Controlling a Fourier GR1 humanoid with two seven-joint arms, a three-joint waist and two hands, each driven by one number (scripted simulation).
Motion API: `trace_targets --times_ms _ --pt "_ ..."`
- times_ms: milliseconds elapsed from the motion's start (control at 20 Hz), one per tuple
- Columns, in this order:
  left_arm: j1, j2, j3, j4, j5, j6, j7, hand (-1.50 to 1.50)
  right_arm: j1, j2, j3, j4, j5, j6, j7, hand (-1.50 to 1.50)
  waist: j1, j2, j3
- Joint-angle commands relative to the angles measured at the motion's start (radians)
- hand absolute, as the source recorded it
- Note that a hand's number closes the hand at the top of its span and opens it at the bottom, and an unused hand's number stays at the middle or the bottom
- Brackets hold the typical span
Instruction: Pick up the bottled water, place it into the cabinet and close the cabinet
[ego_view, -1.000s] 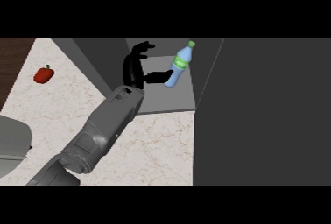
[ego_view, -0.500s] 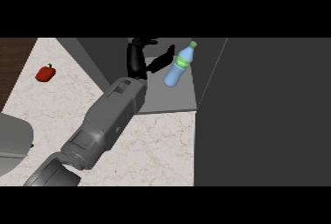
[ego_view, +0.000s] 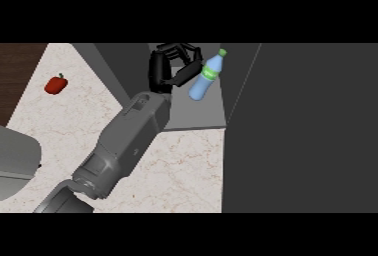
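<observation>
The bottled water (ego_view: 207, 76), pale blue with a green label and cap, stands tilted inside the open cabinet on its grey shelf floor (ego_view: 198, 113). My left hand (ego_view: 168, 64) is just left of the bottle, inside the cabinet opening. Its fingers are spread and arched over the top, and the thumb reaches toward the bottle's middle; I cannot tell whether it touches. No finger wraps the bottle. The grey forearm (ego_view: 129, 135) runs from the lower left up to the hand. My right hand does not show.
A broad dark cabinet panel (ego_view: 310, 125) fills the right half of the view. A red bell pepper (ego_view: 56, 84) lies on the marble counter (ego_view: 181, 170) at the left. A pale grey rounded shape (ego_view: 15, 160) sits at the lower left edge.
The left hand has reached in toward the bottle: it moved slightly up and right. The bottle stays tilted in the cabinet.
</observation>
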Motion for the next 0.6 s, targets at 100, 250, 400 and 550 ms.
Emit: trace_targets --times_ms 100,250,400,550 --pt "0.1 -0.001 -0.099 -0.139 0.08 -0.091 0.031 1.5 0.045 0.006 0.03 -0.167 0.005 -0.027 0.071 -1.5 0.017 -0.011 0.0" --pt "0.199 -0.002 -0.208 -0.285 0.165 -0.155 0.072 1.5 0.022 0.007 0.035 -0.108 0.016 -0.032 0.07 -1.5 0.014 -0.015 0.0" --pt "0.309 -0.002 -0.286 -0.423 0.2 -0.191 0.115 -1.5 0.04 0.023 0.077 -0.139 0.052 -0.056 0.077 -1.5 0.043 -0.026 -0.001" --pt "0.403 -0.002 -0.361 -0.543 0.204 -0.186 0.11 -1.5 0.064 0.025 0.095 -0.178 0.066 -0.077 0.091 -1.5 0.051 -0.024 -0.001"
